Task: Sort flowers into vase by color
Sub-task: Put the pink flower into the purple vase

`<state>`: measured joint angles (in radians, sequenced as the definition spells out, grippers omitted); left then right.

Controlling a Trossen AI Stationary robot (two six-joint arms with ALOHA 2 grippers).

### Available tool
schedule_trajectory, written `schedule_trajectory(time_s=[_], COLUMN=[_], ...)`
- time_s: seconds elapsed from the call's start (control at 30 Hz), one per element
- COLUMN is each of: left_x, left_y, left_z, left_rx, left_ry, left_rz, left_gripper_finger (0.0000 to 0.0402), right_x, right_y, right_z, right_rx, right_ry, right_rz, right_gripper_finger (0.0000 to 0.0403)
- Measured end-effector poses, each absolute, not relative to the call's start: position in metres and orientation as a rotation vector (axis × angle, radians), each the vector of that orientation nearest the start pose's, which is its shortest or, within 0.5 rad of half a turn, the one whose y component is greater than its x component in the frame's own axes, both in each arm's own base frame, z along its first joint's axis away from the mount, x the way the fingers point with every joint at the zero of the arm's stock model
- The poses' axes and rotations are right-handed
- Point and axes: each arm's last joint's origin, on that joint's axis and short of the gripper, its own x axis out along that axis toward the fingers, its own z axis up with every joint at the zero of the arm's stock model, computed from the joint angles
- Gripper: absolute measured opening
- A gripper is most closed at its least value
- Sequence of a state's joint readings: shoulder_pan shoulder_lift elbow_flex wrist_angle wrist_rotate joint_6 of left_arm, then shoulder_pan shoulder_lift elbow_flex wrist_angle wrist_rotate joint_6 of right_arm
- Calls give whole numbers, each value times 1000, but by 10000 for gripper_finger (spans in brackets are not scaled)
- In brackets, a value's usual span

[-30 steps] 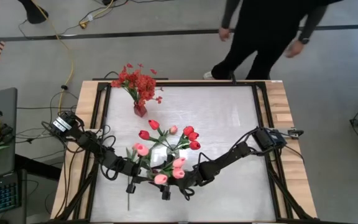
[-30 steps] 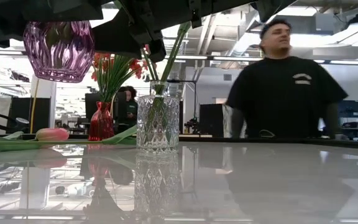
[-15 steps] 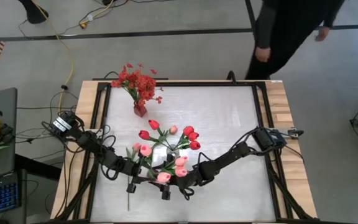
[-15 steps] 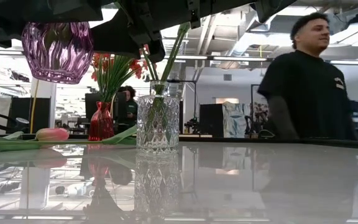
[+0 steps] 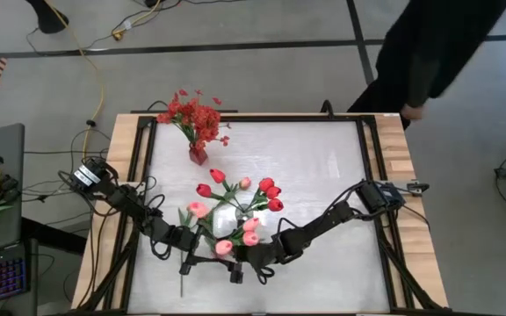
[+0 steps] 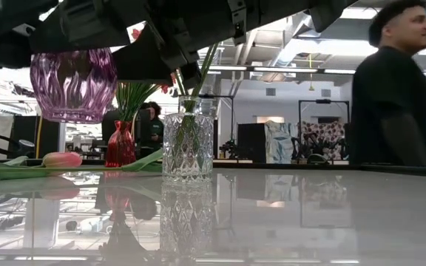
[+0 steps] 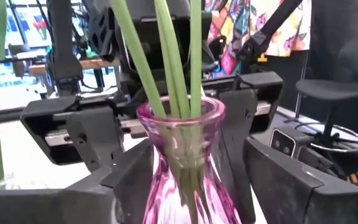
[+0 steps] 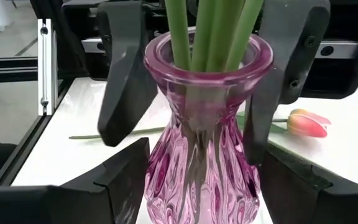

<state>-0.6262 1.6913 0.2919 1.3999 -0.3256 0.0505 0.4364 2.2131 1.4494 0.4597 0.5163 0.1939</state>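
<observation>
purple vase (image 8: 199, 149) airborne, near edge | right end effector (image 8: 199, 186) pinching it | left end effector (image 7: 185, 180) spread

white table (image 5: 323, 175) with wooden edges; on it a clear glass vase (image 6: 188, 148), a small red vase (image 6: 120, 145) and one pink tulip (image 6: 61, 159) lying flat.

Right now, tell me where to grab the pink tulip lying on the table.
Grip the pink tulip by its green stem just behind the bud, coming straight down: it lies flat on the table, and the thin stem suits a gripper better than the bulky bud.
</observation>
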Motion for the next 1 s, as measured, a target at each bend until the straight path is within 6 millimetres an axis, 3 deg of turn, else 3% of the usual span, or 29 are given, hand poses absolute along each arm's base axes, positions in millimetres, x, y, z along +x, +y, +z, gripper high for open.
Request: schedule_trajectory(time_s=[0.23, 0.73, 1.0], left_x=[204, 201, 195], left_y=[-140, -143, -142], left_z=[129, 119, 118], left_rx=[61, 78, 113], left_ry=[43, 141, 226], left_rz=[-315, -307, -295], left_gripper_finger=[256, 258, 258], right_x=[445, 442, 445], right_y=[194, 197, 200], right_z=[160, 154, 137], right_rx=[63, 71, 70], right_ry=[272, 309, 294], right_rz=[-103, -103, -127], right_gripper_finger=[290, 291, 291])
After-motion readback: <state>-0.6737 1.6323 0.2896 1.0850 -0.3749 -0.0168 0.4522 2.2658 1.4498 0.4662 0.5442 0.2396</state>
